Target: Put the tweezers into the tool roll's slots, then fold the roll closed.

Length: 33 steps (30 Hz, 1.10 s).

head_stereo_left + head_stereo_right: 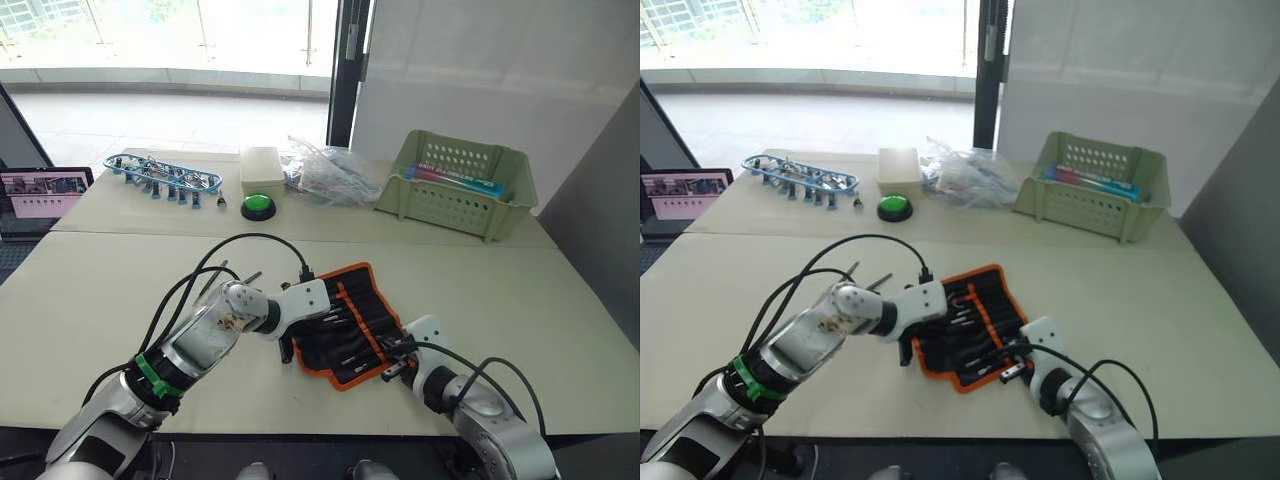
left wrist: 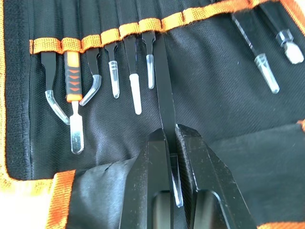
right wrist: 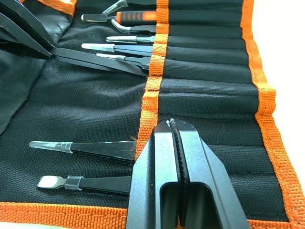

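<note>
— tweezers: where are yours now?

— you have one tweezer [image 2: 165, 95] pinched between the left gripper [image 2: 172, 143] fingers, its far end tucked under the orange strip [image 2: 143, 25] of the roll [image 1: 347, 325]. the other tweezers [image 2: 135, 71] sit in slots beside it, clear caps on their tips, next to an orange-handled tool [image 2: 72, 90]. two more capped ones [image 3: 90, 149] lie in slots near your right gripper.

— and the roll?

— you'll find it lying open and flat on the table [image 1: 90, 300], lower centre of the head frame, orange edging all round, one corner flap turned over by the left gripper.

— right gripper?

— your right gripper [image 3: 174, 126] has its fingers pressed together with nothing between them, tips resting at the orange strip on the roll's lower right end.

— anything else on the table?

— you have a blue rack [image 1: 162, 174] at upper left, a green button [image 1: 258, 206] and a pale box [image 1: 261, 165] at upper centre, a plastic bag [image 1: 330, 175] beside them, a green basket [image 1: 457, 182] at upper right, and a screen [image 1: 42, 195] at the left edge.
</note>
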Motion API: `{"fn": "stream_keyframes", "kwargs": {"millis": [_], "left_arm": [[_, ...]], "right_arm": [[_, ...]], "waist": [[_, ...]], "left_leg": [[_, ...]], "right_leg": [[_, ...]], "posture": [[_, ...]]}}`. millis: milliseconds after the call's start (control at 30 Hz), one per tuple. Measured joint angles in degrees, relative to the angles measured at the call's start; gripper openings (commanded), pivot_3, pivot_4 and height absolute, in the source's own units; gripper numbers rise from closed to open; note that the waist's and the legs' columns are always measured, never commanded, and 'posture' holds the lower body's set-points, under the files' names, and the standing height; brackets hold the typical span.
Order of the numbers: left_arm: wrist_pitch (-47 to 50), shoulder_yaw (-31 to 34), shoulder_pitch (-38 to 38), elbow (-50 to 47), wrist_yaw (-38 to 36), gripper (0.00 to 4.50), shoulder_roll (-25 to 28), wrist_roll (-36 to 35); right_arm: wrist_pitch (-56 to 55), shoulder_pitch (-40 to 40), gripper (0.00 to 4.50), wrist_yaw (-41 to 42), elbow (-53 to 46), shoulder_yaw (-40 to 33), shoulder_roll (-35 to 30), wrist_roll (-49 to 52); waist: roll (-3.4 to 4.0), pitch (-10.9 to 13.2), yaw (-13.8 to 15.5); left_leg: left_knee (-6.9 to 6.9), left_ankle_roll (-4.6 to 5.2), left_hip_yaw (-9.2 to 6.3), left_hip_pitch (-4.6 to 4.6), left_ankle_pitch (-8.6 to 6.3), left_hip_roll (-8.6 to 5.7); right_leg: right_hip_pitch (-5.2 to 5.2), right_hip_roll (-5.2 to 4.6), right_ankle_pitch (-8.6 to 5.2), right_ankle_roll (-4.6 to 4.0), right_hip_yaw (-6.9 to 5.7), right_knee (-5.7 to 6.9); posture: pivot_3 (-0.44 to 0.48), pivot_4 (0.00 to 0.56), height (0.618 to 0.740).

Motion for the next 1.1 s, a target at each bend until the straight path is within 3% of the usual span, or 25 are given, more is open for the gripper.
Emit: {"fn": "stream_keyframes", "kwargs": {"millis": [233,533,1100], "left_arm": [[-0.79,0.24,-0.12,0.02,-1.70,0.04,0.45,0.65],[-2.50,0.92,-0.08,-0.72,-5.51,0.04,5.60,0.66],[-2.52,1.03,-0.91,-0.58,-6.91,0.04,2.66,0.78]], "right_arm": [[0.00,0.06,0.00,-0.30,-0.08,0.00,0.19,0.00],[0.00,0.06,0.00,-0.28,-0.12,0.04,0.34,0.00],[0.00,0.12,0.00,-0.46,-0.14,0.06,0.34,0.00]], "waist": [[0.01,0.00,-0.10],[0.05,0.01,-0.16],[0.05,0.00,-0.13]], "left_leg": [[0.00,0.00,-0.04,0.00,0.00,-0.01],[0.00,0.02,-0.04,0.00,-0.01,0.00],[0.05,0.02,-0.05,0.01,-0.01,-0.01]], "right_leg": [[0.02,0.00,0.04,0.09,-0.01,0.01],[0.01,0.02,0.06,0.20,-0.02,0.05],[0.04,0.04,0.07,0.22,-0.02,0.13]], "posture": [[0.000,0.150,0.738],[0.000,0.150,0.738],[0.000,0.150,0.738]]}}
